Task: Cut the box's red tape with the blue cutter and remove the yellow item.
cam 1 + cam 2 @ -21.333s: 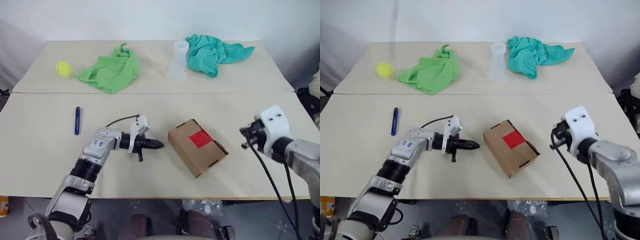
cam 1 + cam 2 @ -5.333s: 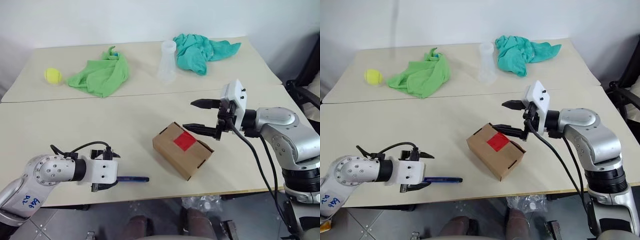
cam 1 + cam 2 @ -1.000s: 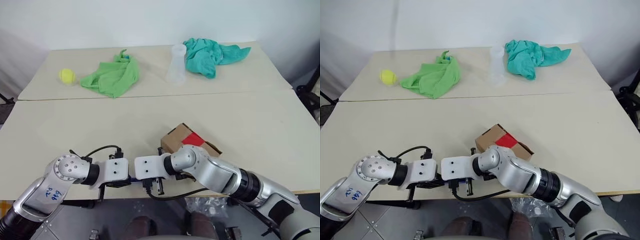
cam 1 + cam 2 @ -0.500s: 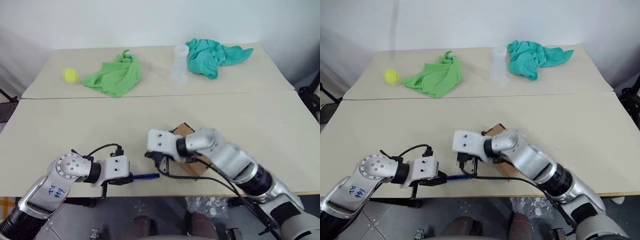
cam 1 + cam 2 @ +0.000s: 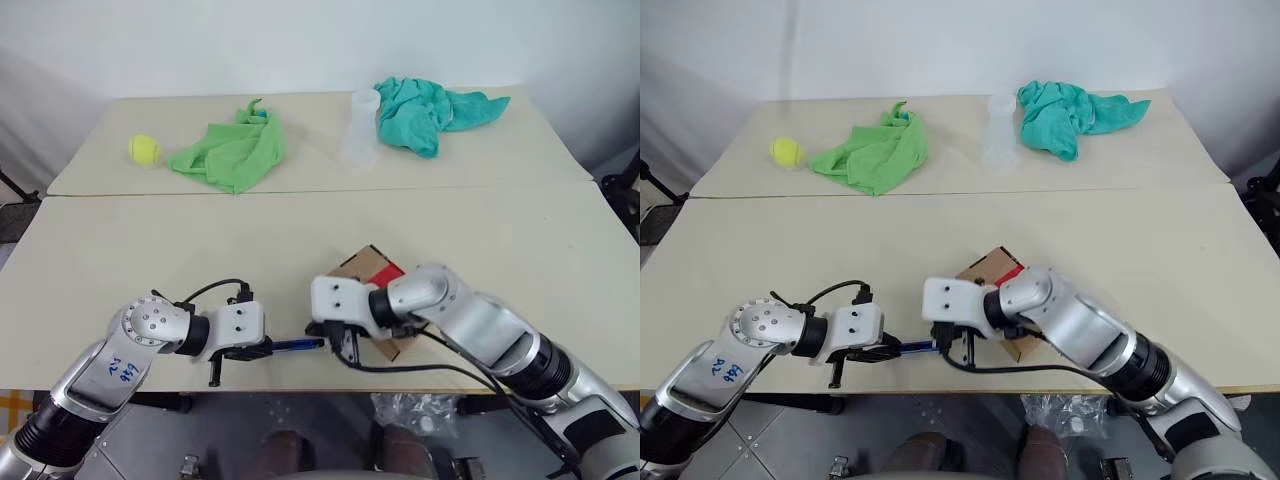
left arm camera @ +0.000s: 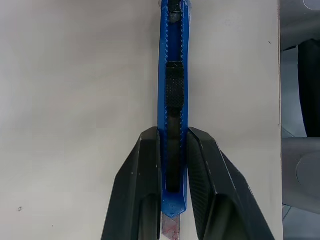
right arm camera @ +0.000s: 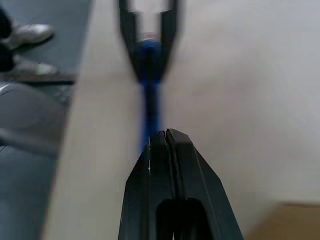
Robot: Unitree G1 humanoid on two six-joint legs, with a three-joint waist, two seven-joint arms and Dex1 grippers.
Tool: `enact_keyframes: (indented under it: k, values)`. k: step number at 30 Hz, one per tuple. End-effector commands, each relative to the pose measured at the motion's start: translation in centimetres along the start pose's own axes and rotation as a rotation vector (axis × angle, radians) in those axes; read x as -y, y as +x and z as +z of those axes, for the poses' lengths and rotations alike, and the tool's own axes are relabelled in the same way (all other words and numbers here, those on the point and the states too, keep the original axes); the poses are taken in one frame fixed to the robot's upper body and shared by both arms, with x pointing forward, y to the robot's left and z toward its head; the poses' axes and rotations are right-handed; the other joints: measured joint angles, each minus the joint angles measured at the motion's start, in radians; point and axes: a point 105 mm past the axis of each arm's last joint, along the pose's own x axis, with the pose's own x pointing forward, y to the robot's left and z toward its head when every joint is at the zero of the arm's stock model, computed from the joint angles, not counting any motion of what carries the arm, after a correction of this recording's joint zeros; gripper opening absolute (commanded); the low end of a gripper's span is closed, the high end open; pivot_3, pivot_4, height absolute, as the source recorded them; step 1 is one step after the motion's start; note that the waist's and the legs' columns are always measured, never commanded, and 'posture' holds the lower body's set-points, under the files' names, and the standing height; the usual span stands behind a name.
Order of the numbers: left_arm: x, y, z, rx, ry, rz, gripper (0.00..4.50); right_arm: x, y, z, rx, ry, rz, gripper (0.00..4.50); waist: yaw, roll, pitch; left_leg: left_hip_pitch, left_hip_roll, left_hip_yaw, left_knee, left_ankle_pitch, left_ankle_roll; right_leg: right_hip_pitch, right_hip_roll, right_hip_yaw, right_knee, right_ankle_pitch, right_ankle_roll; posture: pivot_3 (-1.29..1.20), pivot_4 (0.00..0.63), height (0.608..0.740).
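The blue cutter (image 6: 172,90) lies level just above the table near its front edge, and my left gripper (image 6: 172,131) is shut on its blade end. My right gripper (image 7: 165,135) is shut, its tips meeting the cutter's (image 5: 298,345) far end; whether they pinch it I cannot tell. The box (image 5: 362,268) sits just behind my right gripper (image 5: 333,345), with that wrist covering much of it. A corner of the red tape (image 5: 390,273) shows on its top. The yellow item is in view.
At the back of the table lie a tennis ball (image 5: 145,149), a green cloth (image 5: 232,152), a clear plastic cup (image 5: 360,128) and a teal cloth (image 5: 430,110). Both grippers work close to the table's front edge (image 5: 300,385).
My right gripper has drawn away from the left gripper along the cutter, toward the box, so more blue shows between them. The left gripper has kept its hold.
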Motion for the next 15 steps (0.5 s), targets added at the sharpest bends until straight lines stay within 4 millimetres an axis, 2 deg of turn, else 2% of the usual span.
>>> enact_keyframes:
  k: [1,6,10,15]
  values:
    - [1.6,1.7,-4.6,-0.190,-0.127,-0.059,0.44,0.2,0.3,0.9,0.011,-0.064,-0.015,0.03,0.000,0.000,0.000,0.000,0.000,0.000,0.000,0.000,0.000,0.000,0.000,0.000,0.000,0.000,0.000,0.00,0.150,0.740]
    - [2.0,1.7,-4.7,-0.201,-0.139,-0.075,0.44,0.3,2.1,0.3,-0.024,-0.102,-0.008,0.03,-0.009,0.000,0.000,0.001,0.001,0.000,0.000,0.001,-0.001,0.000,0.001,0.000,0.000,0.000,-0.001,0.00,0.150,0.740]
    - [2.2,1.6,-4.4,-0.194,-0.144,-0.079,0.44,0.2,2.5,-0.5,-0.045,-0.117,0.009,0.03,-0.013,0.000,0.000,0.001,0.001,-0.001,0.000,0.001,-0.002,0.000,0.001,0.000,0.001,0.000,-0.001,0.00,0.150,0.740]
    - [2.4,1.4,-4.5,-0.201,-0.152,-0.078,0.44,0.1,2.6,-0.4,-0.033,-0.128,0.023,0.03,-0.016,0.000,0.000,0.001,0.001,-0.001,-0.001,0.001,-0.002,0.000,0.002,0.000,0.001,-0.001,-0.001,0.00,0.150,0.740]
